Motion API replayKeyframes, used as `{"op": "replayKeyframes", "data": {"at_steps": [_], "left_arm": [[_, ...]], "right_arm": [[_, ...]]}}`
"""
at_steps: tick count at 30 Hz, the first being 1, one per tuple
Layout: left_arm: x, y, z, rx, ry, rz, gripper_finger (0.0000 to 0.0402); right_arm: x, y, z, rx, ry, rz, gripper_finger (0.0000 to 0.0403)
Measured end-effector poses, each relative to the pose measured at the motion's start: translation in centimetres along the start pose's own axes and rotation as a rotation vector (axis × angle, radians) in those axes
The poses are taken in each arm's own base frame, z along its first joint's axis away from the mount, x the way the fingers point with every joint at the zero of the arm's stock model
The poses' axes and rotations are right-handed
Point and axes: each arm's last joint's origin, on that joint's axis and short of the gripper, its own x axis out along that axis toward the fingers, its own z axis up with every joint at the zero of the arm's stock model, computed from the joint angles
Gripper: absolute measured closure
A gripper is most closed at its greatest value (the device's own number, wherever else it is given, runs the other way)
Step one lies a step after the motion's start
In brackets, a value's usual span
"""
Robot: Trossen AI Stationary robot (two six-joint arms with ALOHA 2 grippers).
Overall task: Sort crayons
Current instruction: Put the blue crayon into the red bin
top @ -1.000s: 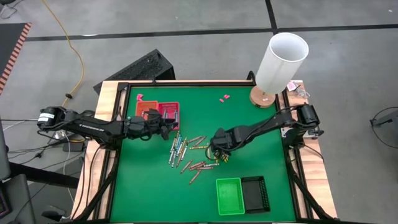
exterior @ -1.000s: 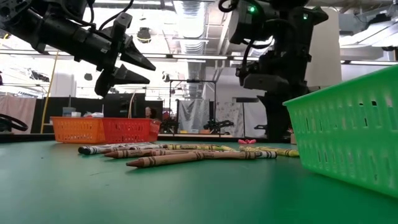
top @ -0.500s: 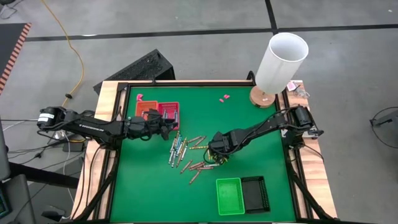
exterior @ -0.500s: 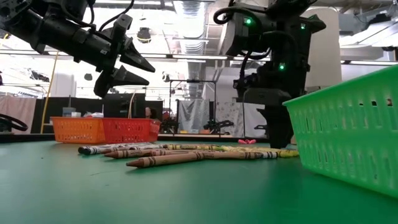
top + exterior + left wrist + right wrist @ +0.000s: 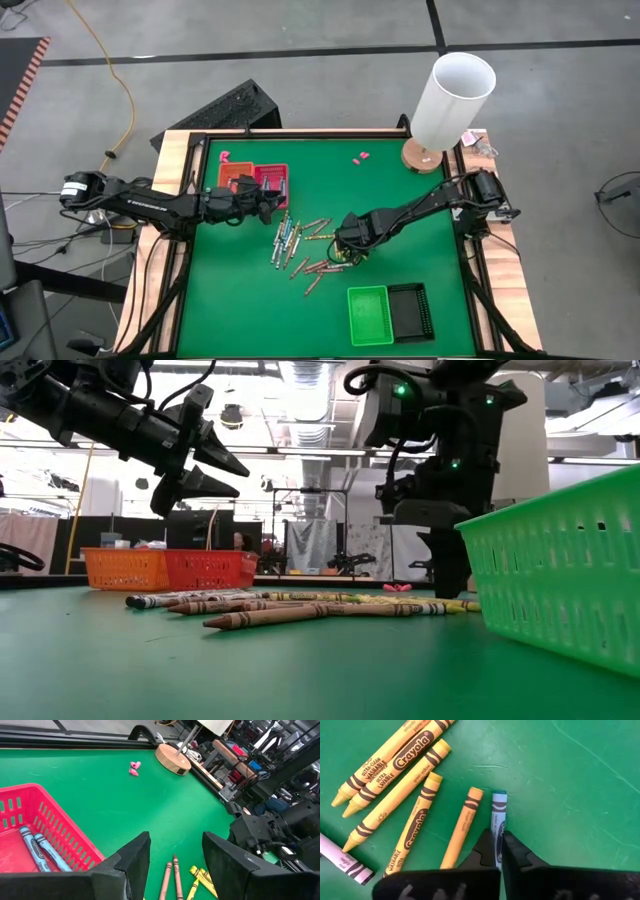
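I see the right gripper (image 5: 498, 851) down on the green worktop (image 5: 400, 210), a little toward the near edge from its middle, at the right end of the scatter of thin paper-wrapped crayons (image 5: 300, 245). In the right wrist view its two dark fingers are pressed together on a single pale blue-green crayon (image 5: 497, 815), which lies flat on the mat; an orange-yellow crayon (image 5: 461, 822) lies just beside it, and four more yellow crayons (image 5: 395, 765) fan out next to that one. The rest of the loose pile runs across the middle of the worktop toward the left edge, mostly brown, grey, blue and yellow sticks lying flat. The left gripper (image 5: 172, 857) hangs above the mat just beside the red slotted plastic tray (image 5: 268, 182) near the far-left corner, fingers spread with nothing between them; two blue crayons (image 5: 37, 851) lie inside that tray. An orange tray (image 5: 232, 177) touches the red one on its left. Near the near-right corner a bright green slotted tray (image 5: 368, 314) and a black tray (image 5: 412, 311) sit side by side. A white cylinder lamp on a round wooden base (image 5: 452, 98) stands at the far-right corner, with small pink scraps (image 5: 361, 157) near the far edge.
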Motion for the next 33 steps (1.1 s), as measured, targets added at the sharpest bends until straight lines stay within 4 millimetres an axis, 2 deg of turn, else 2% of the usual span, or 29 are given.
{"op": "replayKeyframes", "data": {"at_steps": [8, 14, 18, 23, 30, 33], "left_arm": [[0.0, 0.0, 0.0, 0.0, -0.001, 0.001, 0.0232], [0.0, 0.0, 0.0, 0.002, -0.001, 0.0, 0.0232], [0.0, -0.1, 0.0, 0.034, 0.003, -0.015, 0.0233], [-0.1, -0.8, 0.3, 0.113, 0.011, -0.141, 0.0233], [-1.0, -3.2, 0.9, 0.322, -0.075, -0.446, 0.0233], [-1.5, -4.0, 0.8, 0.379, -0.112, -0.526, 0.0233]], "right_arm": [[-1.3, -0.3, -0.1, -0.011, -0.102, -0.055, 0.04], [-3.2, -0.7, 0.4, -0.014, -0.221, -0.06, 0.0401], [-5.2, -0.8, 1.2, -0.025, -0.364, -0.022, 0.0402], [-8.2, -0.9, 2.6, -0.048, -0.557, 0.088, 0.0402], [-12.0, -0.9, 4.7, -0.111, -0.85, 0.212, 0.0402], [-13.3, -0.5, 5.3, -0.148, -0.962, 0.282, 0.0402]]}}
